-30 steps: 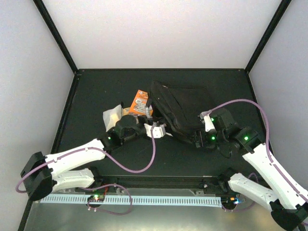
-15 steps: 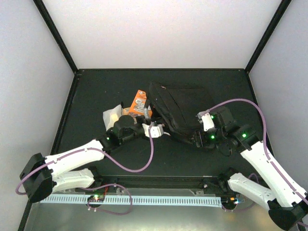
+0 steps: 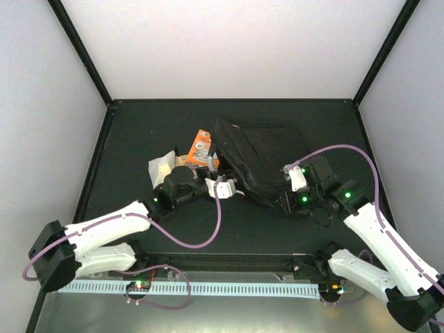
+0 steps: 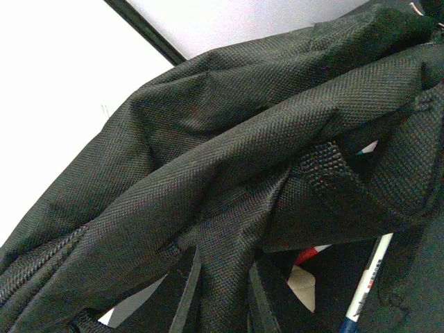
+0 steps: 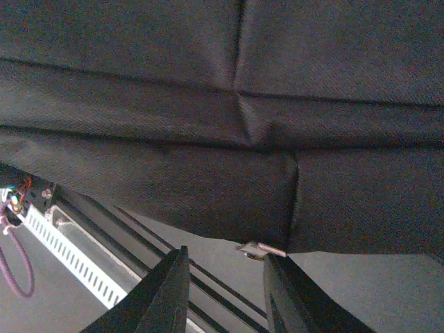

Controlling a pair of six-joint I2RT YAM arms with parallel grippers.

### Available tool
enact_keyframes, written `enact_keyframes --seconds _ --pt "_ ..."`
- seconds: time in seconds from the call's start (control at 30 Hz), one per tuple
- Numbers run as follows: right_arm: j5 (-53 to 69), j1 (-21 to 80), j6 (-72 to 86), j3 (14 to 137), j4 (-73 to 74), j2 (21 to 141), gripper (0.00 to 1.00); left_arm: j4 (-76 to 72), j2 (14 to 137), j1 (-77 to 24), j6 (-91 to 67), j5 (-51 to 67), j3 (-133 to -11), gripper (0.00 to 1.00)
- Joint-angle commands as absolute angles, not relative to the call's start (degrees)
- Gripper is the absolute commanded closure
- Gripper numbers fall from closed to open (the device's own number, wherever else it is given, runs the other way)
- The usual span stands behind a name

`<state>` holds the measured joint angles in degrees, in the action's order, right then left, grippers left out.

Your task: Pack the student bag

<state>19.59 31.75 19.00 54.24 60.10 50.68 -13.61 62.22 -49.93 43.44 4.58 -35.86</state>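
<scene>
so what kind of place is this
Probably a lab robot test cell: plain white walls and black corner posts box in a black table, with two cabled arms bolted at its near edge.

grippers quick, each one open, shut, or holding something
left gripper: shut on a fold of the student bag.
right gripper: open, holding nothing, its fingers just below the bag's edge beside a zipper pull.

Left claw (image 4: pixel 220 300) clamped, right claw (image 5: pixel 225 291) spread
</scene>
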Motion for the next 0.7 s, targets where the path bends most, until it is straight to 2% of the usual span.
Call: enact_keyframes --seconds 0.0,0.1,0.27,0.57,0.67 --pt "17.80 31.46 21.52 53.23 58.13 49.72 0.69 -17.55 60.12 -49.55 42.63 5.59 -37.69 0.98" --pt "16.84 31.46 22.03 53.62 57.41 49.23 0.69 -17.45 59.96 -49.49 42.63 5.88 -37.68 0.98" --pt "13.91 31.47 21.89 54.84 57.60 49.56 0.64 -17.04 59.65 -49.49 42.89 5.88 -37.70 0.98" --pt "7.92 31.48 25.52 56.63 58.10 49.31 0.67 -16.56 59.22 -49.49 42.55 5.95 -37.71 0.99" --pt "9.59 31.47 27.03 55.67 56.48 48.53 0.67 -16.61 59.28 -49.48 42.42 6.23 -37.86 0.98"
